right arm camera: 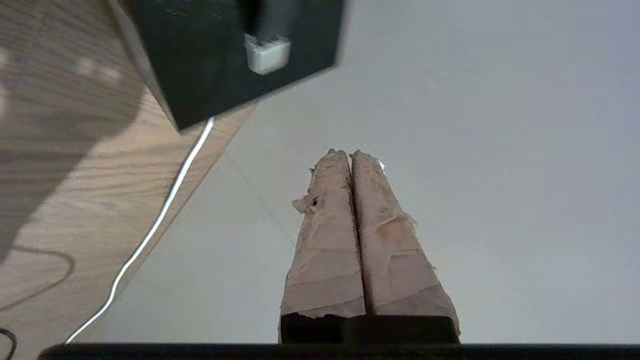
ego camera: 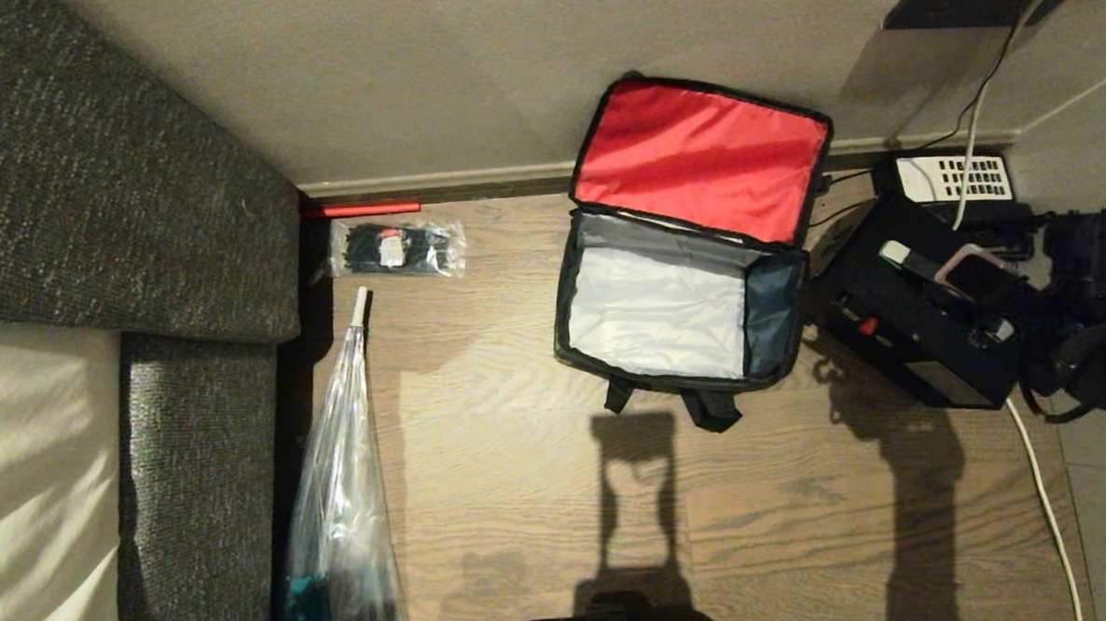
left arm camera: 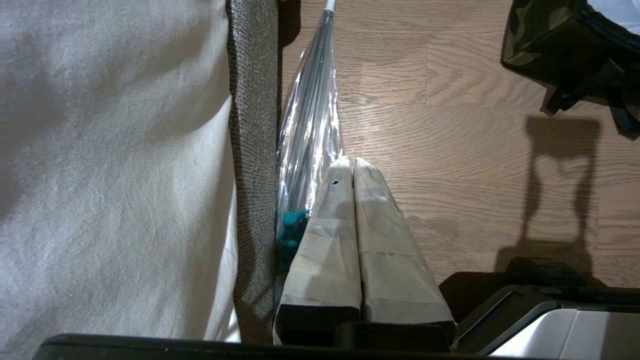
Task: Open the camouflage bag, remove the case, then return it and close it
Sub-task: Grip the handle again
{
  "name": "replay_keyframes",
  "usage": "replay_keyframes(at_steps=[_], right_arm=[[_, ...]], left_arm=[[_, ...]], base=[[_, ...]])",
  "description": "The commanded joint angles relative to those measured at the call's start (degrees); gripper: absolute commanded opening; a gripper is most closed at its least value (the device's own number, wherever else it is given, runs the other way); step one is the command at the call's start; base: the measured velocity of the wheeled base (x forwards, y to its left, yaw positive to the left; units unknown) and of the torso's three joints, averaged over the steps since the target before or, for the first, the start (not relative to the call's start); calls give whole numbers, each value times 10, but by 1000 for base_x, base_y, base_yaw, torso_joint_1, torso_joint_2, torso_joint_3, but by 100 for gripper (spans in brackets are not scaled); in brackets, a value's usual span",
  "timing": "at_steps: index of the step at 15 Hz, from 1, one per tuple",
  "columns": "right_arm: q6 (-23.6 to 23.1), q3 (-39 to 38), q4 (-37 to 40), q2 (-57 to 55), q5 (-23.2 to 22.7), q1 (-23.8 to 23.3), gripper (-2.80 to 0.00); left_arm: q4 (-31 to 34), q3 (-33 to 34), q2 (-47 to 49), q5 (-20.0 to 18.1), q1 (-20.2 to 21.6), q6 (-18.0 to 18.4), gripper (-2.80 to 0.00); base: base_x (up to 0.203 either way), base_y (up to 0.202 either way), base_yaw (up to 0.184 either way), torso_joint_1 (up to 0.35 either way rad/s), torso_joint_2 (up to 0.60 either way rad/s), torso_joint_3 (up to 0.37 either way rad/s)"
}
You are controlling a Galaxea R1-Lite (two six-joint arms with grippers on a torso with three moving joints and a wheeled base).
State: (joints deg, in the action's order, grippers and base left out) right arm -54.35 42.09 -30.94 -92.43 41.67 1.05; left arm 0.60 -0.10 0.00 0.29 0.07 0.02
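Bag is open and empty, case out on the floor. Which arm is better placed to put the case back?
Right: the case lies right of the camouflage bag, beside the right gripper. The left gripper is parked by the sofa.

Cloth, wood grain and clear film around the camouflage bag (ego camera: 692,276)

The camouflage bag was soft cloth: its raised lid lining a smooth, slightly sheeny red fabric, its interior a pale grey lining with a dull shine, its strap handles black webbing. Under the bag the floor (ego camera: 522,461) was wood-look planking with visible grain and a matt finish. To the bag's right the case (ego camera: 927,331) was hard, black and matt. To its left lay a glossy clear plastic packet (ego camera: 397,249), a crinkled, shiny transparent umbrella (ego camera: 342,506), and beyond them a sofa (ego camera: 118,180) of coarse, speckled woven cloth. The left gripper (left arm camera: 348,161) and right gripper (right arm camera: 348,152) had fingers wrapped in rough, frayed beige tape.
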Motion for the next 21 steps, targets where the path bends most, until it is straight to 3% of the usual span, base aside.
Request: replay_keyframes(at_steps=[1, 3, 6, 7, 9, 12, 14, 17, 21], right_arm=[[-1, -21, 47, 139, -13, 3, -280], [23, -54, 103, 259, -44, 4, -280], [119, -117, 203, 491, -80, 6, -280], [175, -148, 235, 563, -87, 9, -280], [359, -245, 298, 676, -111, 24, -280], [503, -351, 334, 776, -230, 41, -280], [532, -380, 333, 787, -288, 20, -280], [530, -407, 317, 841, -398, 2, -280], [541, -429, 291, 934, -417, -8, -280]], left_arm=[[0, 0, -1, 0, 0, 0, -280], [0, 0, -1, 1, 0, 0, -280], [0, 0, -1, 1, 0, 0, -280], [0, 0, -1, 0, 0, 0, -280], [0, 0, -1, 0, 0, 0, -280], [0, 0, -1, 1, 0, -2, -280], [0, 0, -1, 1, 0, 0, -280], [0, 0, -1, 1, 0, 1, -280], [-1, 0, -1, 1, 0, -1, -280]], base=[[0, 0, 0, 0, 0, 0], [0, 0, 0, 0, 0, 0], [0, 0, 0, 0, 0, 0], [0, 0, 0, 0, 0, 0], [0, 0, 0, 0, 0, 0], [0, 0, 0, 0, 0, 0], [0, 0, 0, 0, 0, 0], [0, 0, 0, 0, 0, 0], [0, 0, 0, 0, 0, 0]])
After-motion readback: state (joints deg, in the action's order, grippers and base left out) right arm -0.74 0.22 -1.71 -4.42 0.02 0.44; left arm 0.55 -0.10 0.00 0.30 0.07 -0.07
